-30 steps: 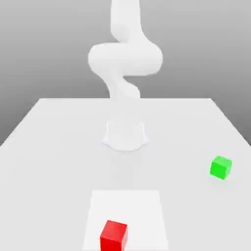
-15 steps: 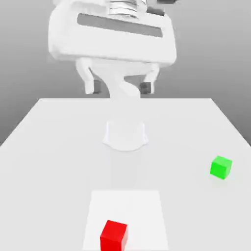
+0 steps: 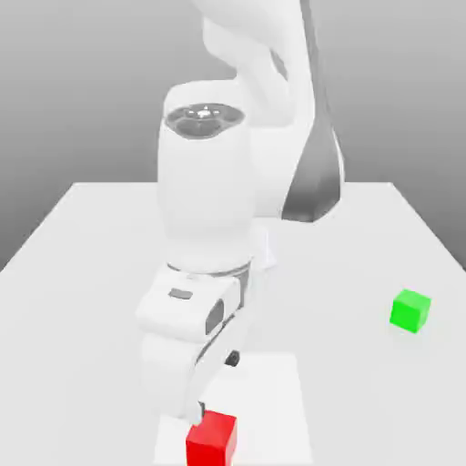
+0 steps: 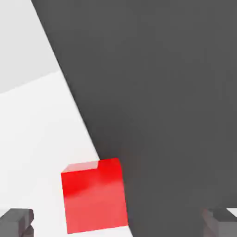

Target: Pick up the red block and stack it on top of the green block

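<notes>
While the fingers (image 4: 16, 223) gape wide near the red block (image 4: 95, 196), the green block (image 3: 410, 310) sits apart

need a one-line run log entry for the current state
gripper: open, low near red block | red block: not held, on white patch | green block: on table, nothing stacked

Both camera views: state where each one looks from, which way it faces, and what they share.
Exterior view: off the arm, raised, facing the robot's base across the table; the arm and its open pincer show, with the green block toward this view's right.
Hand view: on the hand, apparently looking down past the fingertips at the red block and table edge.
Shared: the red block, the white patch under it and the pincer's fingers.
</notes>
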Motion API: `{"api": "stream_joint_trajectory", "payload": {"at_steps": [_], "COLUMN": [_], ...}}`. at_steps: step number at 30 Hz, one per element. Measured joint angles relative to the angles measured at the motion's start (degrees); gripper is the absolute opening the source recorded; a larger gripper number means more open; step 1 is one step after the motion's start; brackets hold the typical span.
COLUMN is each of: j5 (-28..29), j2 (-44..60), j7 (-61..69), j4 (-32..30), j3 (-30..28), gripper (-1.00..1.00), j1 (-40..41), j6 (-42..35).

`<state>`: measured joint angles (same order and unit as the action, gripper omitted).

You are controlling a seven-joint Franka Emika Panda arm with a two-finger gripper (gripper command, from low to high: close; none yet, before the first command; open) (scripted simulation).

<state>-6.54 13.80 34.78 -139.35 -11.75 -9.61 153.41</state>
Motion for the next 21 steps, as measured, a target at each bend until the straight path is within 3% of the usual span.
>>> {"api": "stream_joint_trajectory", "payload": {"at_steps": [4,5,12,17,21], "j5": [-2.9,-3.4,-3.3,0.6,2.0], "j2": [8.2,9.4,9.4,0.5,-4.6], "j7": [3.3,3.6,3.6,1.1,5.4], "j4": [1.1,1.3,1.3,-0.4,-4.5], "j3": [2.9,3.4,3.4,1.5,7.6], "gripper": [0.0,-1.0,-1.0,-1.0,-1.0], "j1": [2.4,2.8,2.8,0.8,-4.5], "j6": [6.4,7.4,7.2,0.1,-0.7]}}
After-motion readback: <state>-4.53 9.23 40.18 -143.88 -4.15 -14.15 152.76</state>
